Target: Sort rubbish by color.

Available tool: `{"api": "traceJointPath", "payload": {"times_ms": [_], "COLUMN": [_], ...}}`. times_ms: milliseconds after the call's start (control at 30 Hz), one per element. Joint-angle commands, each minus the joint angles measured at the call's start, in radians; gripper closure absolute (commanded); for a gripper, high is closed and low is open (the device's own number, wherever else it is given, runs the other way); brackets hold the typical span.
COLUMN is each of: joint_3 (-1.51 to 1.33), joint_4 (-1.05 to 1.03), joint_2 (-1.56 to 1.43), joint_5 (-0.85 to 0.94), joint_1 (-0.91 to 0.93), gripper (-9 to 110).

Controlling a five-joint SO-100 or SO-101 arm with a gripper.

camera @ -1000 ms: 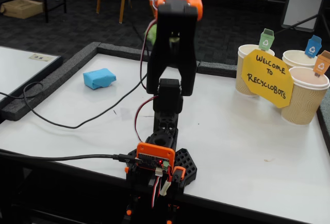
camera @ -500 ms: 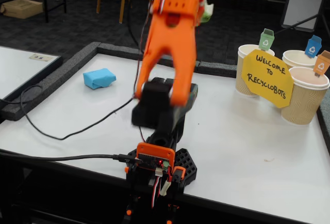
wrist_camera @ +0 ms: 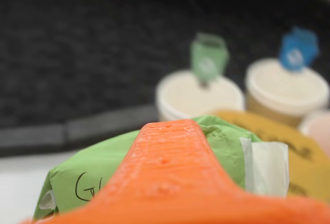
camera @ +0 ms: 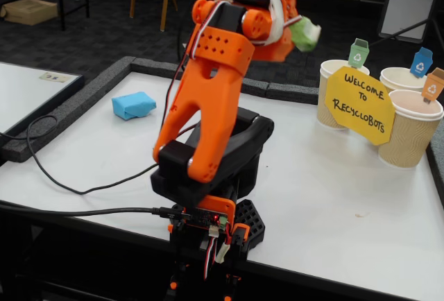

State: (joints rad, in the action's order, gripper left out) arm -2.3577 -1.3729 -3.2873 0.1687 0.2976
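The bottom middle of your wrist view is filled by an orange finger (wrist_camera: 170, 177), which covers much of the green paper lump (wrist_camera: 93, 175); writing on the lump is cut off. Your gripper (camera: 300, 32) is clamped on that lump, held high in the fixed view, short of the cups. The arm leans right, elbow bent over its base. Count: one blue paper lump (camera: 133, 105) on the table (camera: 333, 197), well apart; three paper cups (camera: 409, 129); one yellow sign (camera: 359, 103).
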Motion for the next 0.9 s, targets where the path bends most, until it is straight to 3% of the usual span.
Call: {"api": "traceJointPath", "payload": {"times_ms": [0,400,867], "joint_3": [-0.003,-0.005,-0.017], "joint_4": [0.031,0.021,0.025], "joint_2": [-0.002,-0.003,-0.003], "joint_5": [0.015,0.015,0.015], "joint_1": [0.121,0.247,0.201], "gripper": [101,101,101]}}
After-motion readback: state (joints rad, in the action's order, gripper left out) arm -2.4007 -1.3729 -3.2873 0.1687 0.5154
